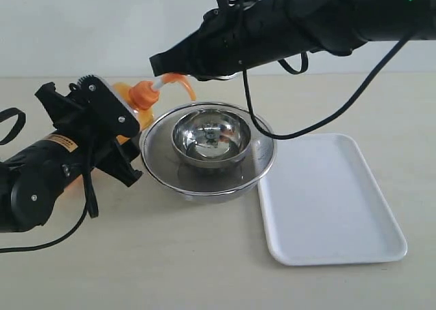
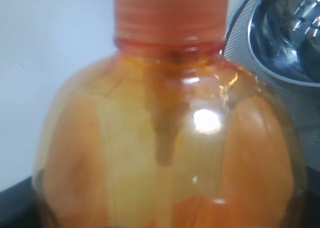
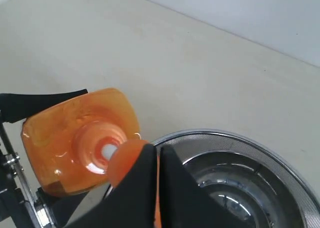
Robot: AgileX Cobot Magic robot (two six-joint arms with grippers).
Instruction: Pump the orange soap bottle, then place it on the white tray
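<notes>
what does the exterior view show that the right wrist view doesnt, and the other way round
Only the exterior view: the white tray, bare, lying to the right of the bowls, and the full left gripper clamped around the orange soap bottle.
Only the right wrist view: the bottle from above, its shoulder ringing the white stem, with the shut right gripper against the pump head.
Both: the bottle, the right gripper, and the steel mesh bowl holding a smaller steel bowl.

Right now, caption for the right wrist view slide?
Shut right claw atop the pump head of the orange soap bottle, beside the steel bowls.
</notes>
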